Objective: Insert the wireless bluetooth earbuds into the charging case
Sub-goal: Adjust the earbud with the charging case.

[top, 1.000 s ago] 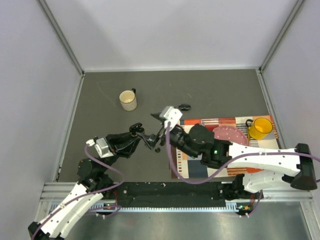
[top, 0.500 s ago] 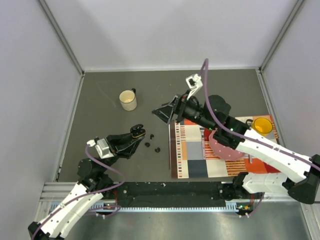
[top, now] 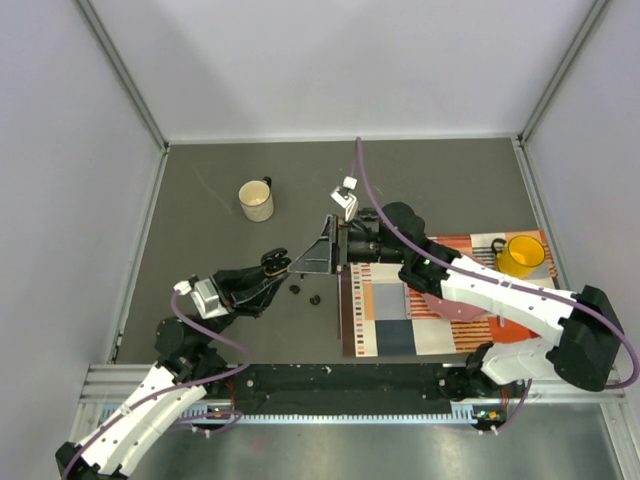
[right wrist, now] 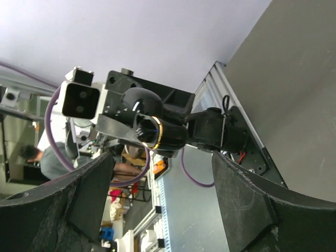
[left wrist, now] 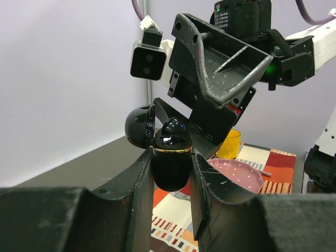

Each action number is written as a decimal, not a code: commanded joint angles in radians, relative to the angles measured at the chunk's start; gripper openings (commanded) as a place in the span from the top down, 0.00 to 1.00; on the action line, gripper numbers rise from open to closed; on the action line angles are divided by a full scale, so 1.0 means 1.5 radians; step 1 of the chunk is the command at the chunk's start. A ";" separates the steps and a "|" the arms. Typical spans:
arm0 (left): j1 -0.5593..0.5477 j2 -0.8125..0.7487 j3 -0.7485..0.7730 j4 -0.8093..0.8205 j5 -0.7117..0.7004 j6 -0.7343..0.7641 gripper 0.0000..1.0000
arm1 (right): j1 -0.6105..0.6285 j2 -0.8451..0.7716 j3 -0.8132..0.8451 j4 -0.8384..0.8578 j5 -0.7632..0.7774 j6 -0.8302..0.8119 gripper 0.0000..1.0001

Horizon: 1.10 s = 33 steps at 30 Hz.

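Observation:
My left gripper [left wrist: 171, 158] is shut on the black charging case [left wrist: 170, 167], which has a gold rim and stands upright with its round lid [left wrist: 139, 127] flipped open. A glossy black piece sits in the case's mouth; I cannot tell if it is an earbud. In the top view the left gripper [top: 272, 268] holds the case above the table. My right gripper [top: 324, 248] hangs just right of it, open and holding nothing. Its wrist view looks at the case [right wrist: 160, 132] between its spread fingers [right wrist: 89, 189]. Two wireless bluetooth earbuds [top: 295, 290] [top: 315, 299] lie on the table below.
A cream mug [top: 256, 200] stands at the back left. Under the right arm lies a striped placemat [top: 385, 310] with a pink plate [top: 432, 300] and a yellow mug [top: 518, 256]. Grey walls close in the table.
The right arm has come down to face the held case, its jaws narrowing slightly. The left gripper keeps the case still.

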 commanded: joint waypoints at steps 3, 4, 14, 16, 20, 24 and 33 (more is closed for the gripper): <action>0.000 0.017 0.030 0.050 0.010 0.006 1.00 | -0.007 0.013 0.004 0.120 -0.058 0.068 0.28; 0.000 0.018 0.030 0.053 0.011 0.005 1.00 | -0.007 0.016 0.004 0.126 -0.055 0.073 0.30; 0.000 0.027 0.032 0.060 0.021 0.001 1.00 | -0.007 0.043 0.004 0.127 -0.039 0.089 0.35; 0.000 0.027 0.032 0.061 0.022 0.000 1.00 | -0.007 0.048 0.006 0.124 -0.035 0.088 0.34; 0.000 0.032 0.032 0.064 0.024 -0.002 1.00 | -0.007 0.058 0.011 0.124 -0.038 0.091 0.37; 0.000 0.042 0.032 0.069 0.032 -0.006 1.00 | -0.007 0.062 0.009 0.131 -0.037 0.094 0.43; 0.000 0.060 0.034 0.080 0.045 -0.017 1.00 | -0.007 0.068 0.010 0.146 -0.037 0.093 0.67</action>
